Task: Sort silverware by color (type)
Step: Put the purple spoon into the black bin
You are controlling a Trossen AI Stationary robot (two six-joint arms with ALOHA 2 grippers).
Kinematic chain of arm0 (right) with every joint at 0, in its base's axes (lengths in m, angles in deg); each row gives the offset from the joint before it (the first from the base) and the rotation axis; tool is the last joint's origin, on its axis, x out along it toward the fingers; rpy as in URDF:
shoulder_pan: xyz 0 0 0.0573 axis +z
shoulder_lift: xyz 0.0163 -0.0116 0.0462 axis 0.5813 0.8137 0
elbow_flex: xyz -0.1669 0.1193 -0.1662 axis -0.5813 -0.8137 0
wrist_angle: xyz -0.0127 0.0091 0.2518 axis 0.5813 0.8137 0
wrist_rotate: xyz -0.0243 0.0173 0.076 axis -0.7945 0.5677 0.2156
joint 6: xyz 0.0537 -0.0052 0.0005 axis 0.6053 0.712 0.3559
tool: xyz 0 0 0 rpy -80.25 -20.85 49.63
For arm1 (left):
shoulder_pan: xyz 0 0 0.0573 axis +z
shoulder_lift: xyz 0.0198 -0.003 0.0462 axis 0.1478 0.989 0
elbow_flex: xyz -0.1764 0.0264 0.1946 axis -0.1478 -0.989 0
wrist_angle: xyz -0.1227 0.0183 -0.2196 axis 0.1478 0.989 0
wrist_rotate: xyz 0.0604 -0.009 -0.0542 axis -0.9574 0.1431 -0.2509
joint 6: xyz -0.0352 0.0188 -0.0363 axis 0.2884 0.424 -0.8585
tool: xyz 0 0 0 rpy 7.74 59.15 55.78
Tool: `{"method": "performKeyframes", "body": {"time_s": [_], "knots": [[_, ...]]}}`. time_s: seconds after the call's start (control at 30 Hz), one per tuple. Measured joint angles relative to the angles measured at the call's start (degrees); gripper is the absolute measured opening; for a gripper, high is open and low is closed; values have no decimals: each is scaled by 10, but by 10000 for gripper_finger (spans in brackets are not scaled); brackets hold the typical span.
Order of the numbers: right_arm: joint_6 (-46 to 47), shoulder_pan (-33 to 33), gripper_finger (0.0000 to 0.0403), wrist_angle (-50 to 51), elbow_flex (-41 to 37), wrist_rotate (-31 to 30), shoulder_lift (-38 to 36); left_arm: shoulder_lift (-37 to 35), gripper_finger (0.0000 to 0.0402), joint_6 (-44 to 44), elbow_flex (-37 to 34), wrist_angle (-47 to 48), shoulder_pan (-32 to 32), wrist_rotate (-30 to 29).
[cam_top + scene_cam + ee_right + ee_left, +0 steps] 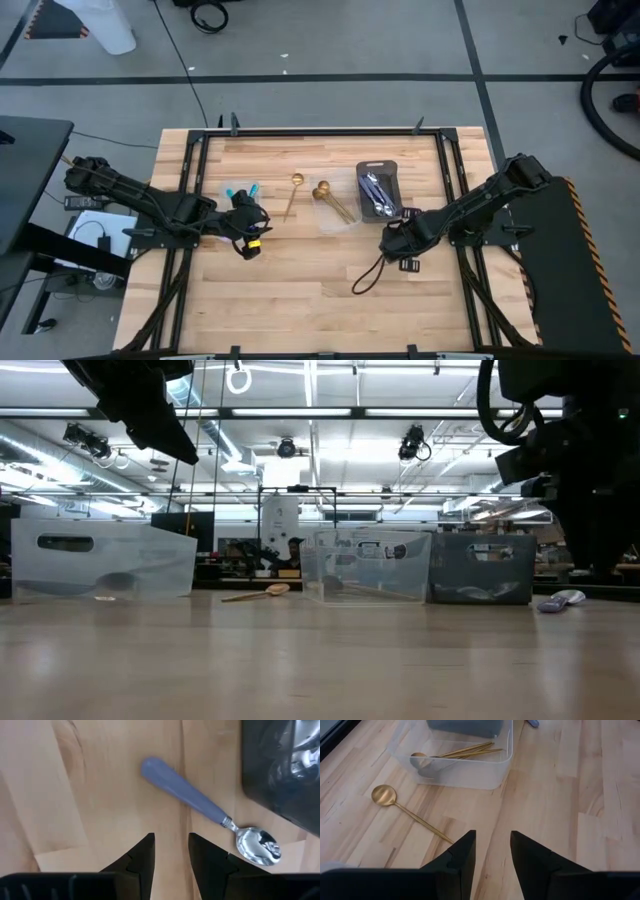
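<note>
My right claw (170, 851) hovers low over the worktop (90, 795), fingers apart and holding nothing. Just ahead of them lies a spoon with a lilac-blue handle (200, 805), flat on the wood, its silver bowl beside the dark grey tray (280, 780) of silver pieces. Over on the other side, my left claw (491, 851) is parted too, empty, above bare wood. A gold spoon (385, 796) lies loose near it; beyond, more gold utensils (462, 751) sit inside a clear container (470, 772).
</note>
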Motion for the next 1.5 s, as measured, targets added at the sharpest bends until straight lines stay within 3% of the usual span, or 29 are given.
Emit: {"method": "performKeyframes", "body": {"time_s": [0.83, 1.1, 1.5], "knots": [[-50, -2, 128, -3, 3, 15, 2, 0, 130, 0, 0, -2, 0, 0], [-164, -22, 128, -47, 22, 13, 17, 0, 130, 0, 0, -2, 0, 0], [-381, -43, 130, 41, 103, -12, 144, 0, 130, 0, 0, -3, 0, 0]]}}
